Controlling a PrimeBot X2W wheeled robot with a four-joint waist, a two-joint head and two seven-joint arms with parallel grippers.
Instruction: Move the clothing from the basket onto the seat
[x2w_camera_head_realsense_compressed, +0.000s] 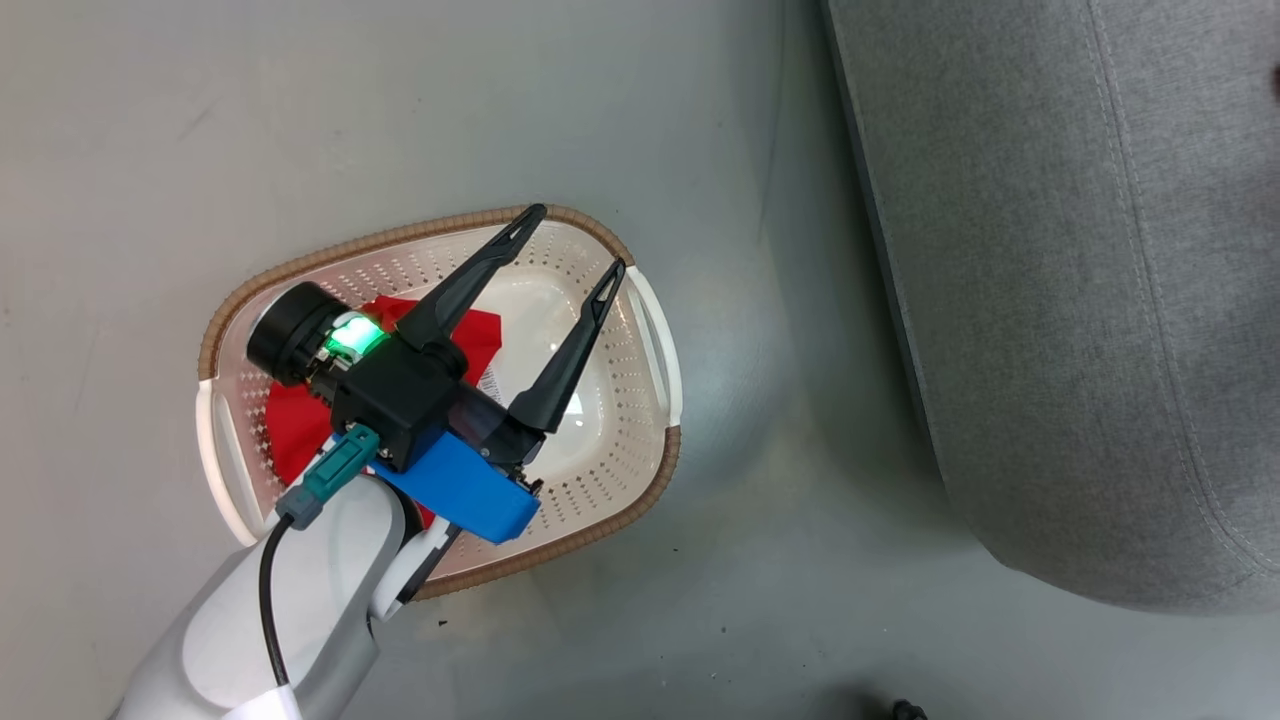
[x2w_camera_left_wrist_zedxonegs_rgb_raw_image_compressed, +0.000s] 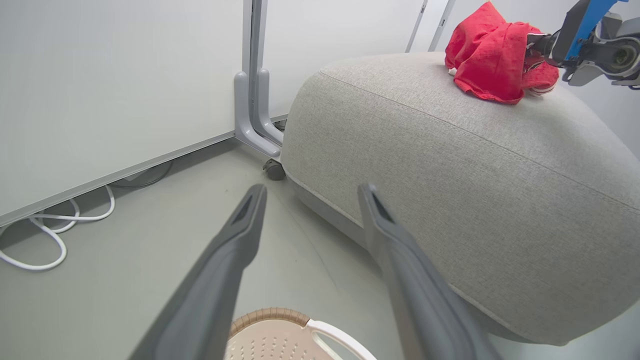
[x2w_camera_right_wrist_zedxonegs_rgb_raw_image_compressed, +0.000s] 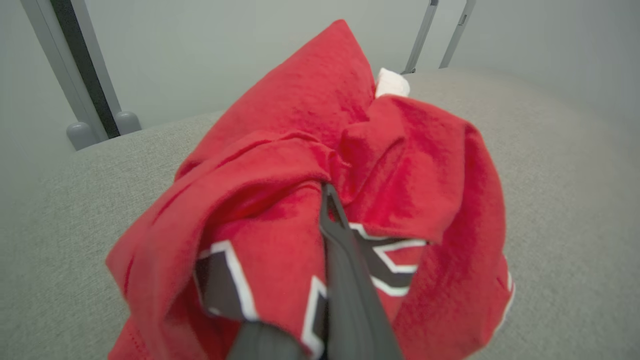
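Showing the seat (x2w_camera_head_realsense_compressed: 1080, 300) as the largest body: a grey woven sofa with stitched seams, occupying the head view from 1 to 4 o'clock and standing well apart from the basket (x2w_camera_head_realsense_compressed: 600, 470). Pale partition panels (x2w_camera_left_wrist_zedxonegs_rgb_raw_image_compressed: 125, 75) stand behind the sofa at 10 o'clock in the left wrist view, with a white cable (x2w_camera_left_wrist_zedxonegs_rgb_raw_image_compressed: 50, 240) looped on the floor (x2w_camera_left_wrist_zedxonegs_rgb_raw_image_compressed: 150, 250) below them at 8 o'clock.

The basket, cream and perforated with a brown rim, sits on the floor at 9 o'clock of the head view's centre. Its near end shows at 6 o'clock in the left wrist view.

The clothing is divided. One red garment (x2w_camera_head_realsense_compressed: 300, 420) lies toward the basket's 9 o'clock end, partly under the left arm. The jersey (x2w_camera_left_wrist_zedxonegs_rgb_raw_image_compressed: 490, 60), red with black-and-white lettering, rests bunched on top of the seat at 1 o'clock in the left wrist view.

The left gripper (x2w_camera_head_realsense_compressed: 578, 238) hangs over the basket with its two fingers spread wide, pointing to 1 o'clock. Nothing lies between them and they touch nothing. The right gripper (x2w_camera_left_wrist_zedxonegs_rgb_raw_image_compressed: 537, 42) enters the left wrist view at 2 o'clock and meets the jersey. In the right wrist view its fingers (x2w_camera_right_wrist_zedxonegs_rgb_raw_image_compressed: 347, 280) are drawn together on a fold of the jersey, with cloth draped over both sides of them.
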